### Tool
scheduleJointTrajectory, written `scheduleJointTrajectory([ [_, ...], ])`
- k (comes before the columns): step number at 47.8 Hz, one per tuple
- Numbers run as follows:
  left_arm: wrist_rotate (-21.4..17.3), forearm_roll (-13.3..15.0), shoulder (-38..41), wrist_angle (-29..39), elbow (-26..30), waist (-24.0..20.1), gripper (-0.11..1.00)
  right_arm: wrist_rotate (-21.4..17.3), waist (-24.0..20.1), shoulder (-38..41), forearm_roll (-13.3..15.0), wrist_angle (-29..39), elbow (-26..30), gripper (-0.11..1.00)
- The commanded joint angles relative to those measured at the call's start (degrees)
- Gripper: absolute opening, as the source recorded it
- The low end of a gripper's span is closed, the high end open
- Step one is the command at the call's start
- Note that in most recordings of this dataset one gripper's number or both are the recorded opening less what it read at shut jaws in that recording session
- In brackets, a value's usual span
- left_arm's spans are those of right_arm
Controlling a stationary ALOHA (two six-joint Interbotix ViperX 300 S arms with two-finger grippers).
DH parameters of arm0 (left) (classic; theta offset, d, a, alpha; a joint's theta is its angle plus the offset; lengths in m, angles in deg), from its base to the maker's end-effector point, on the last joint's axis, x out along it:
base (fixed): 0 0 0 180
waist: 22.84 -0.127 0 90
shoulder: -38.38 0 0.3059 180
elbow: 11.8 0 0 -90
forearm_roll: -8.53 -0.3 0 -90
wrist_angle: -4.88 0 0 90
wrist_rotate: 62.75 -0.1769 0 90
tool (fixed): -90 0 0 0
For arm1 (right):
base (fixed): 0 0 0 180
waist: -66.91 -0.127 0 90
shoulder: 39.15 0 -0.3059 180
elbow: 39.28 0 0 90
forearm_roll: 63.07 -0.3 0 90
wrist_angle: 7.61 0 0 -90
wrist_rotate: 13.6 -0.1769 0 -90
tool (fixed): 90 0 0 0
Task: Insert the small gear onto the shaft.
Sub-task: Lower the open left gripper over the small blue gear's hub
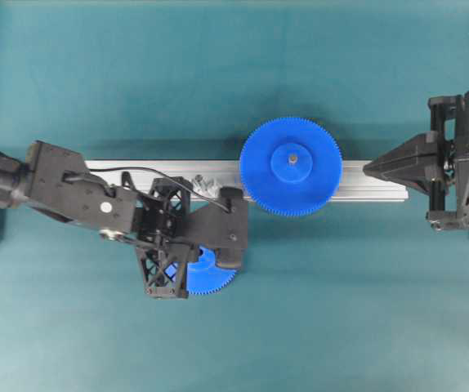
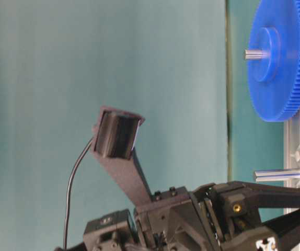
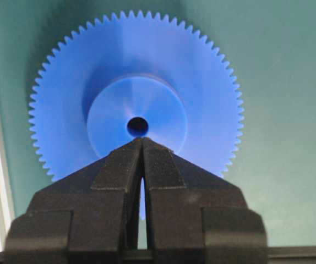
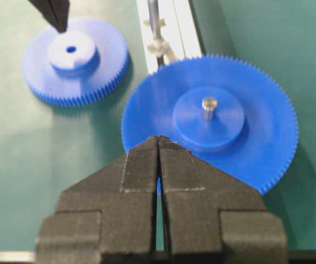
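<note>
Lying flat on the green table [image 1: 316, 310], the small gear [image 4: 74, 59] sits just beside the aluminium rail [image 1: 373, 181], hub up. Left gripper [image 3: 142, 142] hangs over that hub, jaws together, holding nothing. Shaft [image 2: 278, 174] stands on the rail, bare, near the large gear [image 1: 291, 167]. Right gripper [image 4: 158, 140], jaws together, points at the large gear.

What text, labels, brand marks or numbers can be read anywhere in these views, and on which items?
None: no readable text in any view.
Small gear: plain blue, no markings.
Larger gear: plain blue, no markings.
Aluminium rail: bare.
Left pincer and right pincer: plain black, both shut, no lettering visible.
</note>
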Motion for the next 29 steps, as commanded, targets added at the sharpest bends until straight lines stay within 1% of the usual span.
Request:
scheduleJointTrajectory([
  [1, -0.09, -0.35, -0.26, 1.32, 2.11, 0.26, -0.01, -1.41, 0.09, 0.0, -0.09, -0.62, 0.18, 0.0],
  [5, -0.7, -0.35, 0.44, 2.02, 2.72, 0.18, -0.01, -1.93, 0.18, 0.0, -0.09, -0.62, -0.09, 0.0],
  [17, -1.14, -0.35, 2.64, 5.36, 5.62, 0.18, -0.01, -1.93, 0.18, -0.09, -0.09, -0.88, -0.26, 0.0],
  [29, -1.05, -0.35, 3.16, 5.54, 6.59, 0.18, -0.01, -1.93, 0.18, -0.09, -0.09, -0.97, -0.26, 0.0],
])
